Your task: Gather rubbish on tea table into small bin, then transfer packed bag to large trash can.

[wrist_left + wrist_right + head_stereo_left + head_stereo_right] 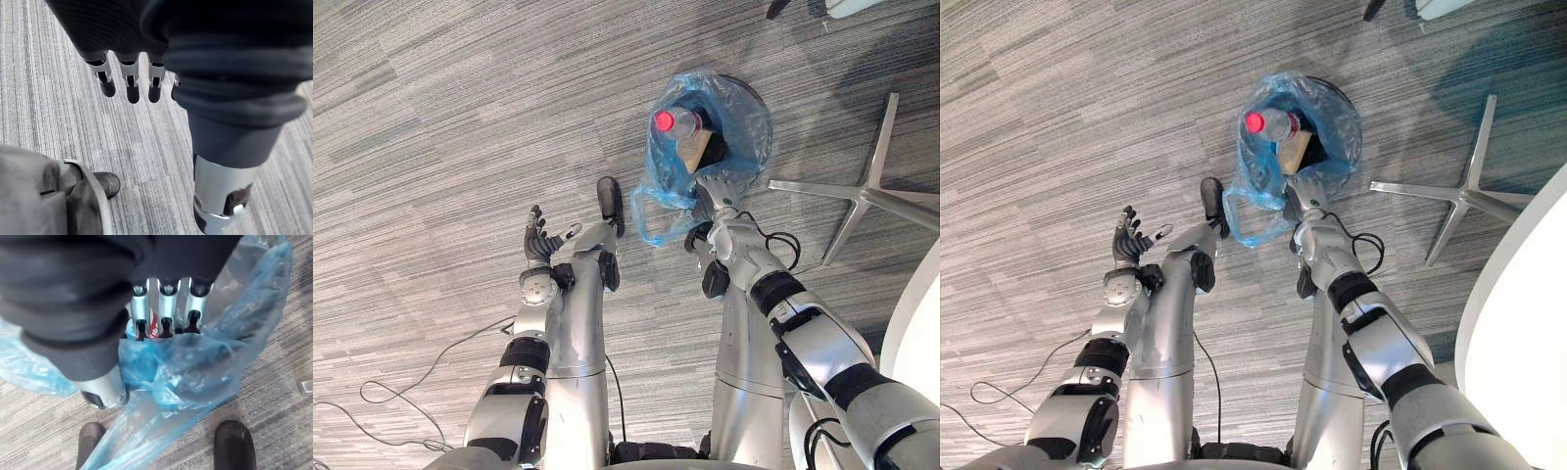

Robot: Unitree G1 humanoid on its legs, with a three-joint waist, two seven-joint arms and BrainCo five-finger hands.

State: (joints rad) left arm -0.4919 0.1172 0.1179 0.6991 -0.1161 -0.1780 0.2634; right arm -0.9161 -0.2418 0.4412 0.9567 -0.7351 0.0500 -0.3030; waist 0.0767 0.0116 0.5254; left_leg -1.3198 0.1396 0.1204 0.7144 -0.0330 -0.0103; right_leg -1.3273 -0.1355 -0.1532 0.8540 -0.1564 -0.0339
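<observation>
R hand [166,303] clamped on bag [656,184] rim, bin [759,103] at 1 o'clock.
Fingers curled over film, thumb under. Bottle [680,122] inside lies 9–3, cap to 9. L hand [540,242] slack, fingers spread.

From where I stand, no writing is legible: not on the bottle [683,124] or blue bag [653,188], upper middle.
</observation>
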